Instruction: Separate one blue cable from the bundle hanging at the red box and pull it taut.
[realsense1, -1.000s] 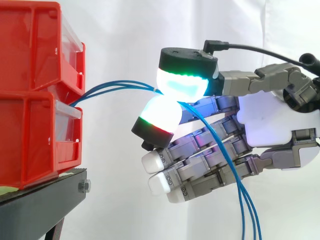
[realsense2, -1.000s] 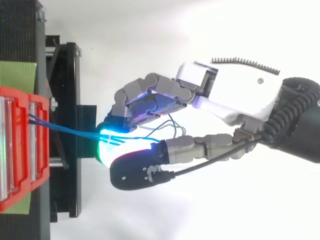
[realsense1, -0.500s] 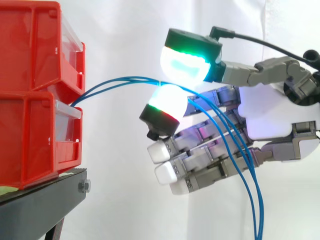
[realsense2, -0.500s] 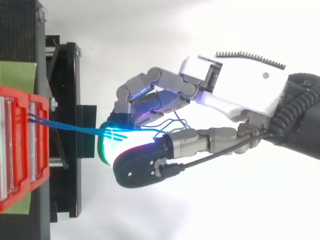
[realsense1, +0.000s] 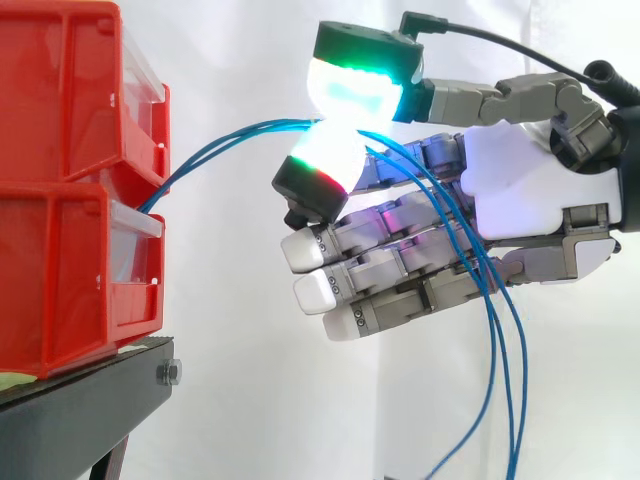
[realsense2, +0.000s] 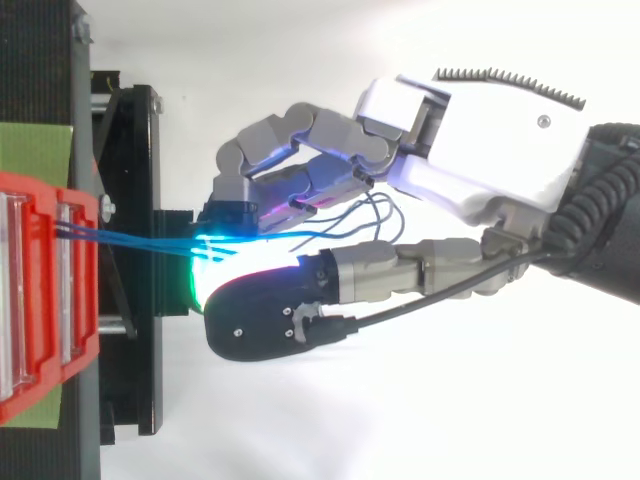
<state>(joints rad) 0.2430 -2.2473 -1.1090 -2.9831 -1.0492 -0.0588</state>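
Between the hand's (realsense1: 520, 190) two glowing pads (realsense1: 355, 90), the blue cables (realsense2: 140, 242) are pinched. The upper pad, cyan and green, presses down on a lower pad lit white with a red and green rim, and several strands pass together through the spot where the two meet. On the palm side of that pinch, the strands drape loosely across the other fingers, which are bent and white-tipped, then hang down below the hand. Ahead of the fingertips, the cables run in a downward curve to the front of the two stacked red bins (realsense1: 60, 280), well apart from the hand. The bins sit on a black stand (realsense1: 70, 420), lower than the fingertips. Behind everything hangs a white curtain (realsense1: 240, 380).
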